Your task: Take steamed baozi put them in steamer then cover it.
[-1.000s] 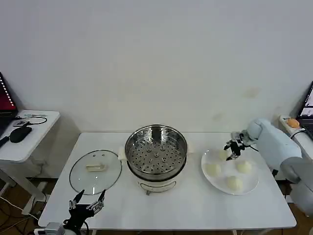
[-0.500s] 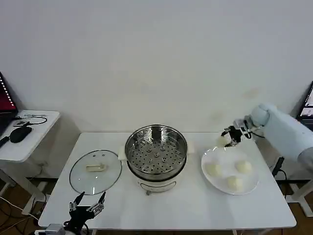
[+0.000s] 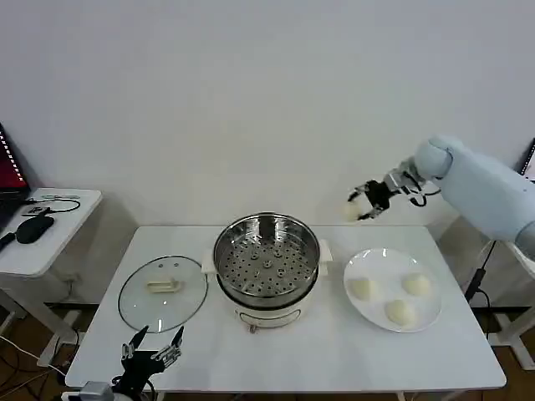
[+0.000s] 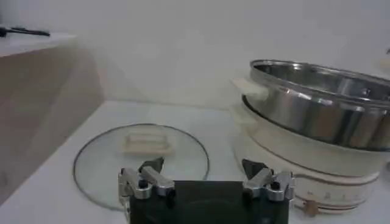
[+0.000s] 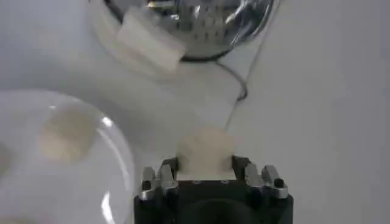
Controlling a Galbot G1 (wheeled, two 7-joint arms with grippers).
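My right gripper (image 3: 361, 205) is shut on a cream-white steamed baozi (image 5: 205, 150), held in the air between the steamer and the plate, above table height. Three more baozi (image 3: 362, 288) (image 3: 416, 284) (image 3: 400, 312) lie on the white plate (image 3: 426, 323) at the right. The steel steamer (image 3: 267, 256) with its perforated tray stands uncovered at the table's centre on a white base (image 4: 286, 161). The glass cover (image 3: 163, 292) with its cream handle lies flat on the table to the steamer's left. My left gripper (image 3: 150, 352) rests open low at the front left, just in front of the cover (image 4: 142, 157).
A white side table (image 3: 42, 230) with a black mouse and cables stands to the left. A white wall is behind the table. A power cord (image 5: 234, 91) trails from the steamer's base.
My right gripper has lifted one baozi off the plate and carried it up and leftward toward the steamer. The plate now holds three. The left arm stays put.
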